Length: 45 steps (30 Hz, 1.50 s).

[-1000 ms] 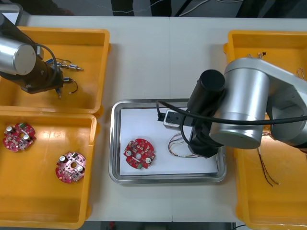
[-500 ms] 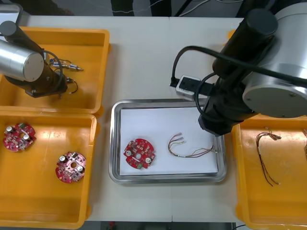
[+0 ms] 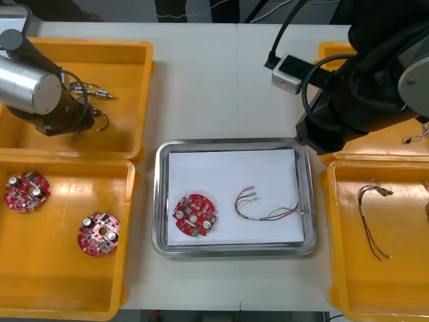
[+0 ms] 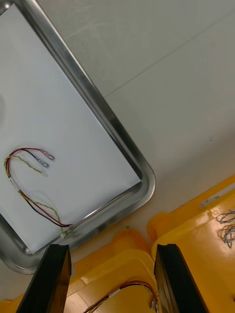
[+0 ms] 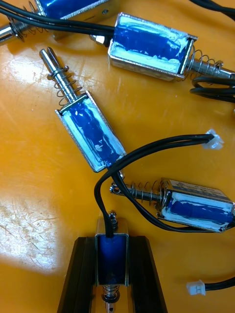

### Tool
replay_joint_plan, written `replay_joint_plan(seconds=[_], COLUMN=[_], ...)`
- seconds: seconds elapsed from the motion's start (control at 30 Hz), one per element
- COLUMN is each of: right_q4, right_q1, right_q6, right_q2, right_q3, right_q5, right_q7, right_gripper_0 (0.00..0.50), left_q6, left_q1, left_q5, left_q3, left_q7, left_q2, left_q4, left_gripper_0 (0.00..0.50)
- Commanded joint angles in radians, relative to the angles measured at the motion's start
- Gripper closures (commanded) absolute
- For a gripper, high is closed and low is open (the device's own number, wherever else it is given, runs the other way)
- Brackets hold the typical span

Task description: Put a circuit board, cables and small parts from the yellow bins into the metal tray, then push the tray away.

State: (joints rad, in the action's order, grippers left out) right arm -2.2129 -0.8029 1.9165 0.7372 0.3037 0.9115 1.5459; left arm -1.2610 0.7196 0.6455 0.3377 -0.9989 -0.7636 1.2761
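In the far left yellow bin (image 3: 127, 54) my left gripper (image 3: 82, 125) is down among the small metal parts. In the left wrist view it (image 5: 112, 293) is shut on a small metal part (image 5: 111, 257) with a blue body, a spring and a black lead. Other such parts (image 5: 90, 129) lie just beyond the fingers. The metal tray (image 3: 161, 201), white inside, holds a red circuit board (image 3: 195, 216) and a red and yellow cable (image 3: 258, 208). My right arm (image 3: 355, 100) hangs over the tray's far right corner. My right gripper (image 4: 112, 283) is open and holds nothing, above the tray rim (image 4: 98, 105) and the cable (image 4: 29, 181).
The near left bin (image 3: 67, 282) holds two more red boards (image 3: 27, 191) (image 3: 99, 234). Thin cables (image 3: 372, 221) lie in the near right bin (image 3: 402, 282). Bare table stretches beyond the tray's far edge, between the far bins.
My right arm has lifted off the tray and swung to the far right, leaving the cable inside. My left gripper has closed on a small metal part.
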Motion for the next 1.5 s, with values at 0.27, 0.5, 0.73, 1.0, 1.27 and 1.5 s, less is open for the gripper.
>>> replay_joint_plan(seconds=[0.27,0.5,0.73,1.0,1.27,1.5], right_q4=[0.059,0.182,0.272,0.363,0.461,0.544], right_q1=[0.004,0.004,0.004,0.022,0.076,0.077], right_q6=[0.003,0.003,0.003,0.003,0.003,0.003], right_q2=[0.116,0.154,0.182,0.183,0.183,0.183], right_q3=[-0.233,-0.333,-0.379,-0.405,-0.495,-0.500], right_q5=[0.104,0.104,0.007,-0.102,-0.128,-0.160], right_q7=[-0.049,-0.046,-0.049,-0.049,-0.040,-0.049], right_gripper_0=[0.000,0.000,0.000,0.000,0.000,0.000], left_q6=[-0.009,-0.150,-0.267,-0.380,-0.471,-0.500], left_q1=[-0.009,-0.008,-0.008,-0.005,0.006,0.017], left_q5=[-0.004,0.000,0.032,0.045,0.095,0.132], left_q3=[-0.006,-0.063,-0.126,-0.146,-0.144,-0.098], left_q7=[-0.090,-0.086,-0.076,-0.060,-0.032,0.006], left_q2=[0.000,-0.034,-0.060,-0.069,-0.069,-0.069], left_q4=[0.023,0.111,0.201,0.309,0.433,0.536], left_gripper_0=[0.500,0.500,0.500,0.500,0.500,0.500])
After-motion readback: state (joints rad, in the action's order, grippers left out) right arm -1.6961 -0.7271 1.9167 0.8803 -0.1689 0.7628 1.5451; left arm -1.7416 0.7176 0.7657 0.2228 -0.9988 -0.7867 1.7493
